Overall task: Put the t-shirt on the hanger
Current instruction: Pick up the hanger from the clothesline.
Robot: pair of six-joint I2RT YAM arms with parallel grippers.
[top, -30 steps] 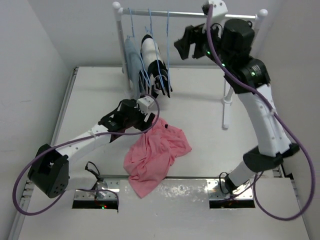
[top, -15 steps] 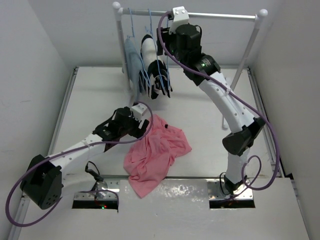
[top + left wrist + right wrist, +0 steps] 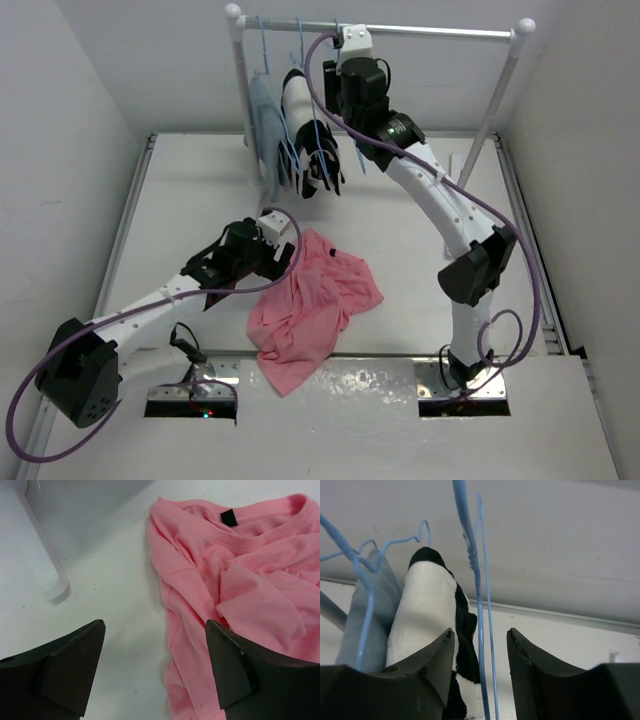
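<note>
Right end effector (image 3: 481,631) is up at the white rail (image 3: 440,32), its dark fingers parted with the hanger (image 3: 479,610) passing through the gap. The jaws straddle the wire and do not clamp it. That hanger is thin light-blue wire, twisted just below its neck, bare of any garment. It hangs from the rail, so its strands run straight up and down in the right wrist view.

Just beside it on the same rail hang a black-and-white striped garment (image 3: 427,610) and, beyond that, a grey-blue garment (image 3: 375,615), each on its own blue wire.

Left end effector (image 3: 155,625) hangs low over the white table (image 3: 200,190) with its fingers spread wide, holding nothing. One finger is above bare table and the other above the edge of the cloth.

On the table, the t-shirt (image 3: 315,305) lies in a crumpled heap, well apart from the rail. It is salmon-pink, soft and matte, thrown into loose folds and ridges. The ribbed collar with its small dark tag lies at the heap's far end, near the left end effector. From above, its long axis runs diagonally, from the collar down toward the near edge of the table.
</note>
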